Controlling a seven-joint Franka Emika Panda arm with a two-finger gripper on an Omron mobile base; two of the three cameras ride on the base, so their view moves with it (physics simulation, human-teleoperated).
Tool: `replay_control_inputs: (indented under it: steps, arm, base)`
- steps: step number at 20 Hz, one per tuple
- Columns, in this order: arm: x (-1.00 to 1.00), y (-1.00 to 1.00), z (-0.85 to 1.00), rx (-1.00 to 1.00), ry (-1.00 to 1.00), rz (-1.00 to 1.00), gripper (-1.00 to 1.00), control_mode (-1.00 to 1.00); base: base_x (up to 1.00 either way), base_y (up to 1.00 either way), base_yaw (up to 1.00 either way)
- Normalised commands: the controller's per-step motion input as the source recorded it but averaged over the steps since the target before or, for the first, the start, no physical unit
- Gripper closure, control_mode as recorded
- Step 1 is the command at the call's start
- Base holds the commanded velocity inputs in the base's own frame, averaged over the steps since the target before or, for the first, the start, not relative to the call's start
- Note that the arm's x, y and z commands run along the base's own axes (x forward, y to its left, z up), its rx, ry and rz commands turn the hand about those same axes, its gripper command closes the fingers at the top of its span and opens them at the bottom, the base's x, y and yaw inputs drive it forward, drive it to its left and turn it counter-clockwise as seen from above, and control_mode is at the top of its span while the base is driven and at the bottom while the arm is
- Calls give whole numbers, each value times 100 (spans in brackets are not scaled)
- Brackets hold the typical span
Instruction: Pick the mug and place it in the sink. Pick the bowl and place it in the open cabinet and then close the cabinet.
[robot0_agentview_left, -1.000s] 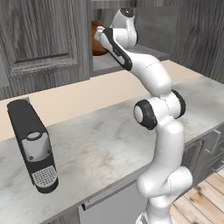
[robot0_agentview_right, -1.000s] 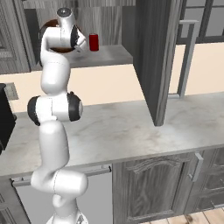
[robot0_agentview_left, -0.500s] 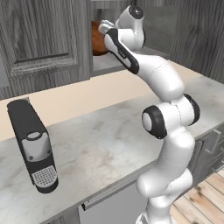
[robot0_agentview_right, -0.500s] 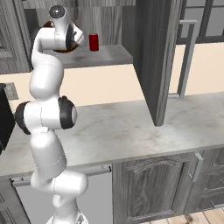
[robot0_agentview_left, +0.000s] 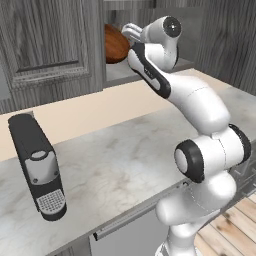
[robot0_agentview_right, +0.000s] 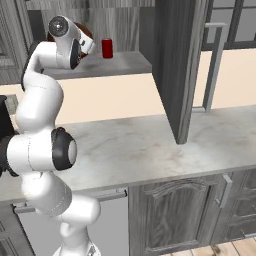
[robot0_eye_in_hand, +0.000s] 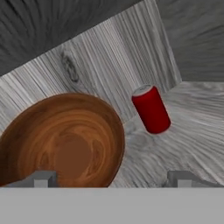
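While the white arm (robot0_agentview_left: 200, 100) reaches up from the counter (robot0_agentview_left: 125, 155) into the open cabinet (robot0_agentview_right: 175, 65), the gripper (robot0_eye_in_hand: 113, 177) stands released, its two finger tips (robot0_eye_in_hand: 41, 178) spread wide apart with nothing between them. In the hand view the bowl (robot0_eye_in_hand: 63, 142), wide, brown and glossy, rests on the cabinet shelf (robot0_eye_in_hand: 175, 144) with its hollow turned towards the camera; one finger tip rises in front of its lower rim and the other stands well clear of it over bare shelf, so whether either touches the bowl cannot be told. Beside the bowl, nearer the shelf's back corner and apart from it, a red can (robot0_eye_in_hand: 151, 109) stands against the wood-grain back wall. In the left base view the bowl (robot0_agentview_left: 116, 44) shows at the shelf's left end, just behind the hand and next to a closed cabinet door (robot0_agentview_left: 47, 45). In the right base view the red can (robot0_agentview_right: 107, 48) sits towards the middle of the shelf, and the open cabinet door with its slim silver handle (robot0_agentview_right: 212, 65) swings out over the counter. A black coffee machine (robot0_agentview_left: 37, 165) stands near the counter's left front edge
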Motion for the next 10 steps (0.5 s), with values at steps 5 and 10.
replay_control_inputs:
  steps: [5,10]
  arm:
    - [-73,-29,43,0,4,0,-100,-100]
    - [-76,-25,53,0,14,0,-100,-100]
  base:
    - [0,0,0]
    - [0,0,0]
